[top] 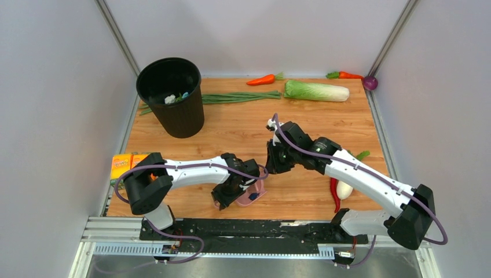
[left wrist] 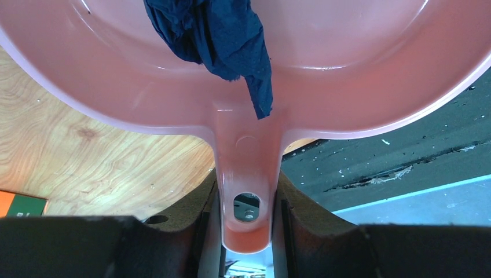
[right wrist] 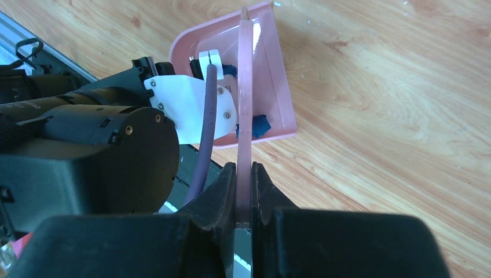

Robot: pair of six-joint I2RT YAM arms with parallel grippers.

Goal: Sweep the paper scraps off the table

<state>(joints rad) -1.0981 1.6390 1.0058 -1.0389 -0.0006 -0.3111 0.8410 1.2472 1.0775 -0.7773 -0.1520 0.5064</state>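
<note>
Both clamped: left claw (left wrist: 246, 231) grips the pink dustpan (left wrist: 359, 69) holding paper scraps (left wrist: 220, 35), right claw (right wrist: 244, 202) the brush handle (right wrist: 246, 116); the black bin (top: 172, 98) stands far-left, nearer the left arm (top: 191, 168).

Place: probably a robot lab booth, I reckon.
Walls: bare grey panels (top: 52, 104).
Near edge: metal rail (top: 243, 227).

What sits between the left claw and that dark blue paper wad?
Just the pink dustpan handle: the left gripper clamps it, and the paper scrap lies in the pan beyond. The left wrist view shows it.
</note>
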